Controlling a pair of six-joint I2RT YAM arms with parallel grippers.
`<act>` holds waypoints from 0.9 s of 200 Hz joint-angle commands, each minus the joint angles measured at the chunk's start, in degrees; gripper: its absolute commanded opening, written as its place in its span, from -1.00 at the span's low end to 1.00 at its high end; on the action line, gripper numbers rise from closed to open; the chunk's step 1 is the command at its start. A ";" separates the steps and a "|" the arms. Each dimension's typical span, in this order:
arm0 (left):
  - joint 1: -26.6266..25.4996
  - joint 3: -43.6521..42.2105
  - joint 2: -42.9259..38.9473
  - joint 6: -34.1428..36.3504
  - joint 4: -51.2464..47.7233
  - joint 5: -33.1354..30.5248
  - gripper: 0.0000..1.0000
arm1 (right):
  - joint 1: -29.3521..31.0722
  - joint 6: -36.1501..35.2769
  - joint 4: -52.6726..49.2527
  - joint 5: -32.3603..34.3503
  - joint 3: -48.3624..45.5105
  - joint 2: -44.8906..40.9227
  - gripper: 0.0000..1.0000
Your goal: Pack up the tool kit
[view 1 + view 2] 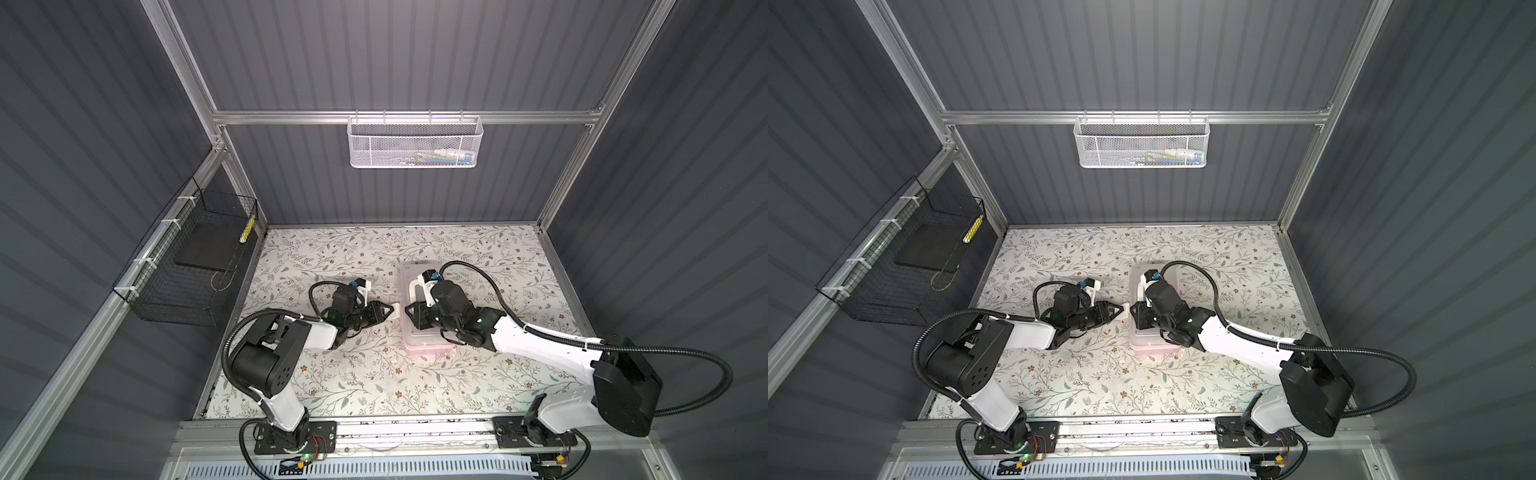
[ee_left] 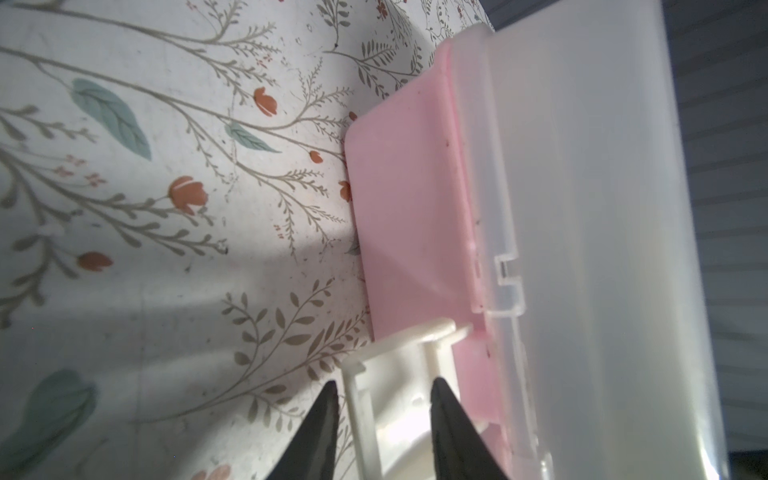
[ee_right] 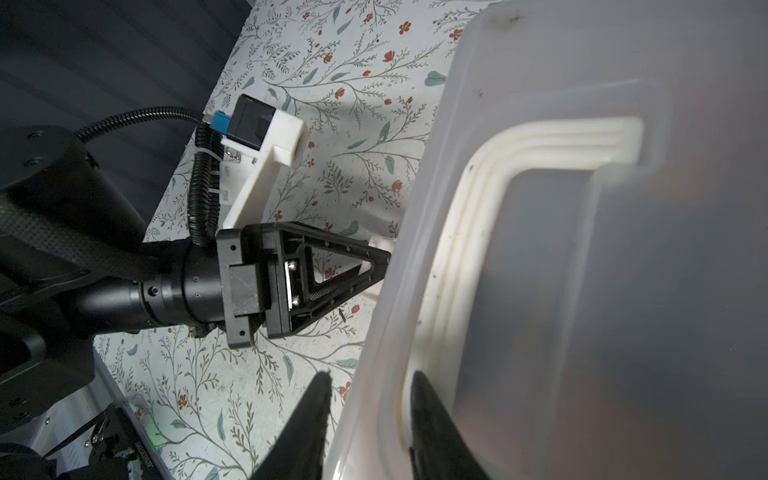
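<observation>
The tool kit (image 1: pixel 428 347) (image 1: pixel 1152 347), a pink box with a frosted lid (image 3: pixel 623 291), lies lid up mid-table in both top views. No loose tools show. My left gripper (image 1: pixel 392 309) (image 2: pixel 384 395) reaches in from the left, part open around the white latch (image 2: pixel 399 374) on the box's left side, by the pink wall (image 2: pixel 407 208). My right gripper (image 1: pixel 409 311) (image 3: pixel 370 376) lies over the box and pinches the lid's left rim. One of its fingers is outside the rim and the other rests by the white handle (image 3: pixel 478 208). The two grippers' tips nearly meet.
A white mesh basket (image 1: pixel 415 143) with small items hangs on the back rail. A black wire basket (image 1: pixel 191 266) on the left wall holds a dark slab and a yellow striped stick. The floral table (image 1: pixel 332 374) spreads around the box.
</observation>
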 commanded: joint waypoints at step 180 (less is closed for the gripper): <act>0.32 1.11 -5.18 -2.16 -2.10 4.09 -0.72 | -0.92 1.92 -3.84 -1.07 -3.30 1.45 -0.27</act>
